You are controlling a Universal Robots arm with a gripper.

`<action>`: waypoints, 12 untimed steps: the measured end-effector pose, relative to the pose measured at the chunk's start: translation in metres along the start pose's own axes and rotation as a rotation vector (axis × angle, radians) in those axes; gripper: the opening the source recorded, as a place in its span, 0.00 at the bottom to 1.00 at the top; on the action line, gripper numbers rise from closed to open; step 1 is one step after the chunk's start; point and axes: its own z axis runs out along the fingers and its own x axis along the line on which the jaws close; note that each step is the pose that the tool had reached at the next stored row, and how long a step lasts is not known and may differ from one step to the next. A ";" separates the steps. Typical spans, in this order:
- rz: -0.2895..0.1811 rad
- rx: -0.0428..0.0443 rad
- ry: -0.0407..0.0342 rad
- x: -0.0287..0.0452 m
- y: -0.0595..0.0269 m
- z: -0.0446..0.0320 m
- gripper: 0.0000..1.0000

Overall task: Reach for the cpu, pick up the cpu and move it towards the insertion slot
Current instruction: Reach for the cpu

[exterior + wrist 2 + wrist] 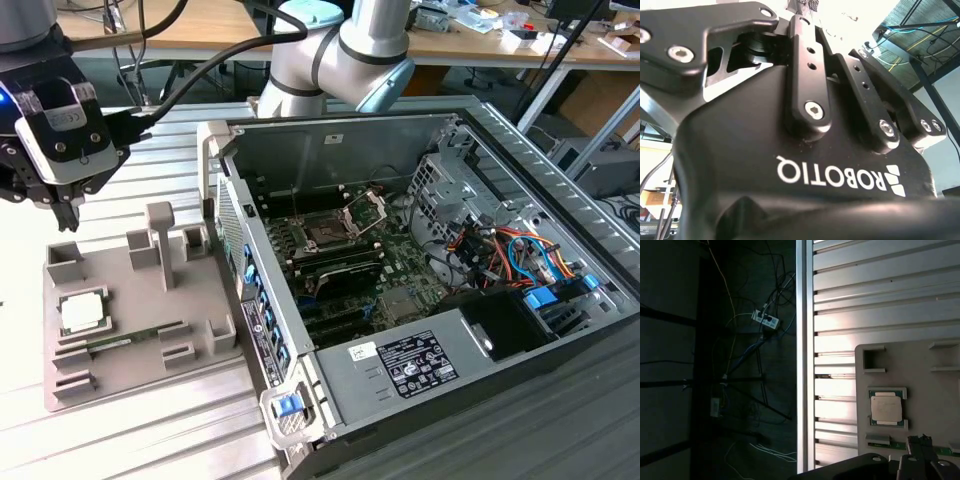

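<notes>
The cpu (82, 312), a flat pale silver-cream square, lies in a pocket of the grey fixture plate (150, 300) at the exterior view's left. The first wrist view shows the cpu (886, 407) in its green-edged seat on the fixture plate (920, 360). My gripper (67, 214) hangs above the plate's far left corner, apart from the cpu, shut and holding nothing. Its tips (921, 441) sit close to the chip in the first wrist view. The insertion slot (326, 236), with its metal frame raised, lies on the green board inside the open computer case (430, 370).
A thin green memory stick (125, 340) rests on the fixture beside the cpu. Grey posts (160, 240) rise from the plate. The case wall (235, 230) stands between the plate and the board. The ribbed metal table (865, 300) ends at an edge, with cables on the floor beyond.
</notes>
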 end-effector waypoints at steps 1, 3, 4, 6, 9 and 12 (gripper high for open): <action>0.000 0.0001 0.0000 0.0000 0.0000 0.0002 0.10; 0.000 0.0001 -0.0001 0.0000 0.0000 0.0005 0.10; 0.000 0.0003 0.0000 0.0000 0.0000 0.0006 0.10; 0.000 0.0020 0.0000 0.0000 -0.0001 0.0019 0.10; 0.000 0.0026 0.0000 0.0000 -0.0001 0.0023 0.10; 0.000 0.0031 0.0000 0.0000 -0.0001 0.0027 0.10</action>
